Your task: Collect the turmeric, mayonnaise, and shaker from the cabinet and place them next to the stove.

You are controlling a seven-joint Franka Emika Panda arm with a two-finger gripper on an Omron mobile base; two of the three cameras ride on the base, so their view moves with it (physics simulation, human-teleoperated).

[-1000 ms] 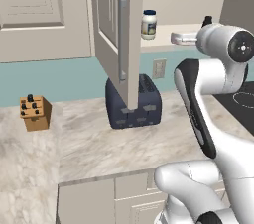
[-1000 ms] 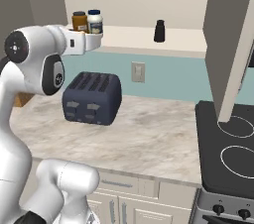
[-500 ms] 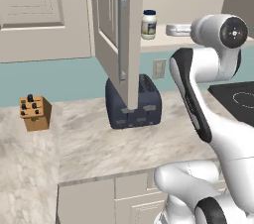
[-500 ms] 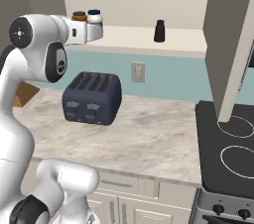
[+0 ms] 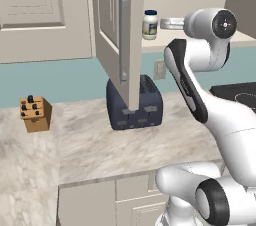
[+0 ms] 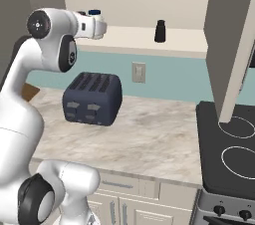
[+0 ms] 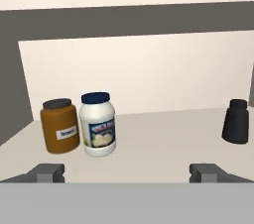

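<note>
My claw point(image 7: 127, 172) hangs wide open and empty before the cabinet shelf point(image 7: 163, 141), where the turmeric jar point(image 7: 60, 125) touches the mayonnaise jar point(image 7: 98, 124) and the black shaker point(image 7: 235, 121) stands well apart, so either end offers a clean first grasp.

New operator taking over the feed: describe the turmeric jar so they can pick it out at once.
Look into the open cabinet above the counter, at its cream shelf. Three small containers stand there: the turmeric is at the left end in the hand view, close beside the mayonnaise. It is the squat orange-brown jar, unlike that white, blue-lidded jar and the black shaker far right.
</note>
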